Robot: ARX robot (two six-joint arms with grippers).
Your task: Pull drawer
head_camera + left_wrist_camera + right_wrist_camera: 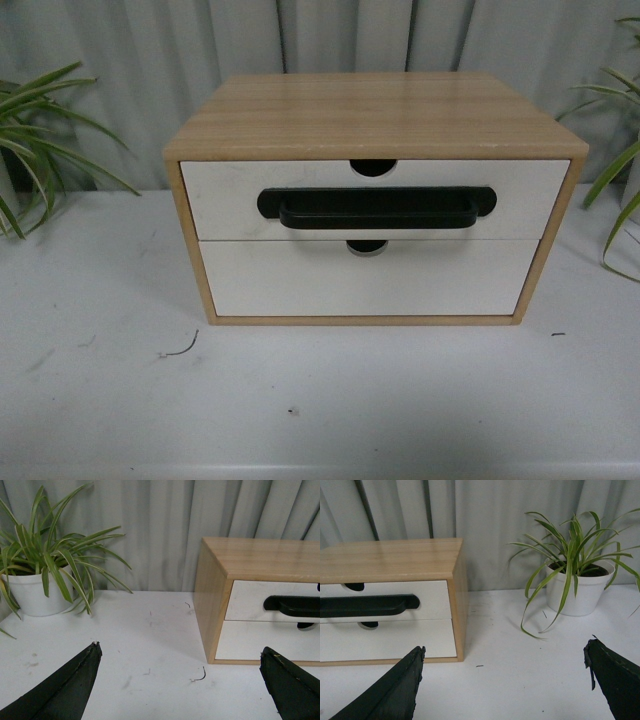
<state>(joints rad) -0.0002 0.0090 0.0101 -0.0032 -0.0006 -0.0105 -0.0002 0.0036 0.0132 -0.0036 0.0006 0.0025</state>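
Observation:
A light wood cabinet (pixel 375 110) stands on the white table. Its upper drawer (pixel 225 195) has a white front, a long black bar handle (pixel 376 208) and a semicircular notch (pixel 373 167) in the top edge; it sits flush, closed. Neither arm shows in the front view. In the left wrist view my left gripper (pixel 180 652) is open over bare table, short of the cabinet's left corner, with the drawer (pixel 250 600) to one side. In the right wrist view my right gripper (pixel 504 652) is open, empty, near the cabinet's right corner; the handle (pixel 367 605) shows there.
Below sits a second white drawer (pixel 365 280) with no handle. Potted spider plants stand on both sides: one in a white pot (pixel 32 595) on the left, one in a white pot (pixel 577 592) on the right. A grey curtain (pixel 330 35) hangs behind.

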